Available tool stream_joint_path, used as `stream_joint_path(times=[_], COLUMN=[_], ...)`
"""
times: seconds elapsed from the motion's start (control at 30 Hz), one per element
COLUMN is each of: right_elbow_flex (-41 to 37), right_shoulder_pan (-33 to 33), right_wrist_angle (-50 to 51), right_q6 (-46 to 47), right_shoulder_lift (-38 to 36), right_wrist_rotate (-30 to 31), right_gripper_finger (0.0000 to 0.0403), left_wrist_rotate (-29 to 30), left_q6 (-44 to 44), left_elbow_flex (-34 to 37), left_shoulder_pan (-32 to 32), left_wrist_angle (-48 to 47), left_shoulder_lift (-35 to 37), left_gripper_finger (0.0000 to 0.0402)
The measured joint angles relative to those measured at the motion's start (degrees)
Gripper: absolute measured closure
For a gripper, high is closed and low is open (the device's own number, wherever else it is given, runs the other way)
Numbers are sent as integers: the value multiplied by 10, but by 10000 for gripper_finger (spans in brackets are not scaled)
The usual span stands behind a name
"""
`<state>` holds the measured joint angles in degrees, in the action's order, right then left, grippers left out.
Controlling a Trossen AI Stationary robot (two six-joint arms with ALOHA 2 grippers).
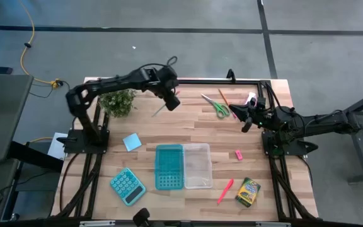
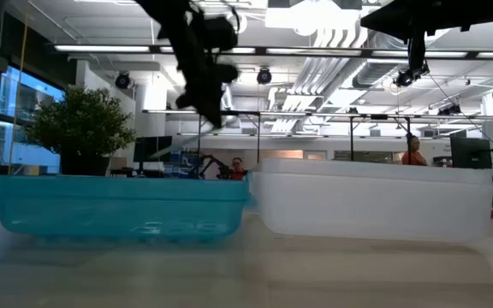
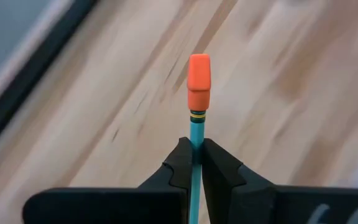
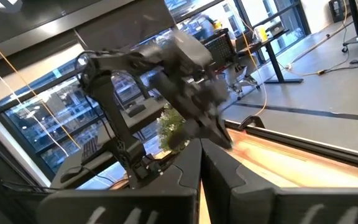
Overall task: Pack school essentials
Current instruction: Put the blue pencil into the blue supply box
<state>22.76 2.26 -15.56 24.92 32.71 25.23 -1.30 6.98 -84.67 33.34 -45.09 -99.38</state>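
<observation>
Meanwhile, teal tray (image 1: 168, 166) and clear tray (image 1: 197, 165) both empty, left claw (image 3: 196, 163) clamped on pencil (image 3: 197, 118).

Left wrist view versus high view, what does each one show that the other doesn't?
Only the left wrist view shows the pencil up close: teal shaft, orange eraser cap, clamped between the left gripper jaws.

Only the high view shows the layout: teal tray, clear tray, scissors, crayon box, pink marker, calculator, plant, and the right gripper raised near the scissors.

Both show the wooden table and the left gripper.
</observation>
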Motion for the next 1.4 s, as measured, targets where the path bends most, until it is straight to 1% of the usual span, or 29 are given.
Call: stream_joint_path(times=[0.2, 0.3, 0.4, 0.5, 0.63, 0.77, 0.87, 0.9, 0.97, 1.07, 1.3, 1.4], right_elbow_flex=[0, 0, 0, 0, 0, 0, 0, 0, 0, 1, 1, 1], right_shoulder_pan=[0, 0, 0, 0, 0, 0, 0, 0, 0, 0, 0, 0], right_wrist_angle=[1, 1, 1, 1, -1, -16, -42, -52, -62, -68, -83, -83], right_q6=[-6, -4, -4, -3, -3, -3, -8, -11, -21, -28, -29, -29], right_shoulder_lift=[0, 0, 0, 0, 0, 3, 15, 21, 33, 53, 81, 82], right_wrist_rotate=[-3, -18, -31, -45, -84, -118, -121, -122, -129, -143, -146, -146], right_gripper_finger=[402, 402, 402, 402, 402, 402, 402, 402, 402, 402, 402, 402], left_wrist_rotate=[-50, -72, -72, -70, -62, -28, 5, 7, 7, 5, 5, 6], left_q6=[49, 49, 59, 72, 97, 137, 168, 172, 175, 179, 180, 198], left_elbow_flex=[0, 8, 41, 96, 196, 317, 399, 421, 451, 469, 471, 471], left_shoulder_pan=[-29, -63, -108, -146, -187, -218, -240, -245, -252, -257, -256, -256], left_wrist_angle=[103, 156, 228, 306, 423, 557, 655, 680, 709, 714, 720, 720], left_shoulder_lift=[88, 138, 189, 240, 306, 367, 401, 409, 424, 437, 443, 443], left_gripper_finger=[394, 394, 394, 394, 394, 390, 384, 382, 378, 377, 380, 377])
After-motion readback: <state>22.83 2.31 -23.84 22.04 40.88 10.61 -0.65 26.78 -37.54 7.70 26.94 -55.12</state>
